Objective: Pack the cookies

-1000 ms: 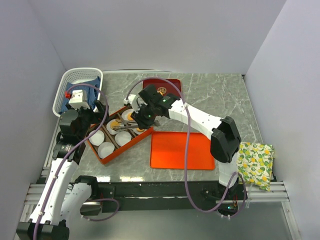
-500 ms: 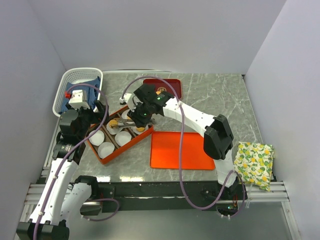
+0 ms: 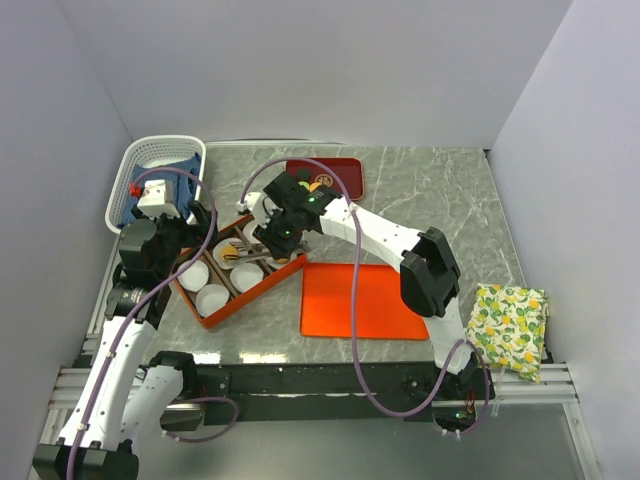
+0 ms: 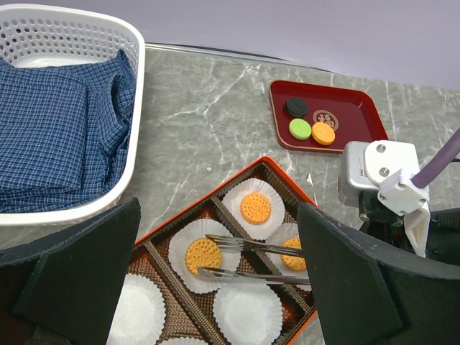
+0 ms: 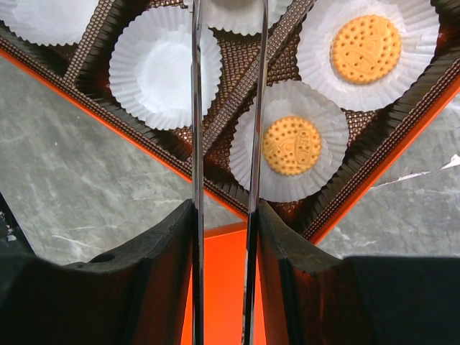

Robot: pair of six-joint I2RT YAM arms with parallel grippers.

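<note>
Steel tongs (image 4: 253, 259) in the right gripper (image 5: 224, 215) stand spread, tips flanking an orange cookie (image 4: 203, 254) in its cup (image 4: 178, 244): apparently placing. Next, reach the red tray (image 4: 356, 115) behind the handles for another.

- Robot lab test cell; not a home or a shop.
- Plain pale partition walls (image 3: 320, 70) box in a grey marble-patterned counter (image 3: 440, 200) on three sides.
- Two white-and-black robot arms, left (image 3: 115, 365) and right (image 3: 385, 232), stand at the near edge by a silver aluminium rail frame (image 3: 75, 385).
- Purple cables (image 3: 352, 320) run exposed along the arms.
- Staged props: a white plastic lattice basket (image 3: 150, 155) and a lemon-print cloth (image 3: 510, 325).
</note>
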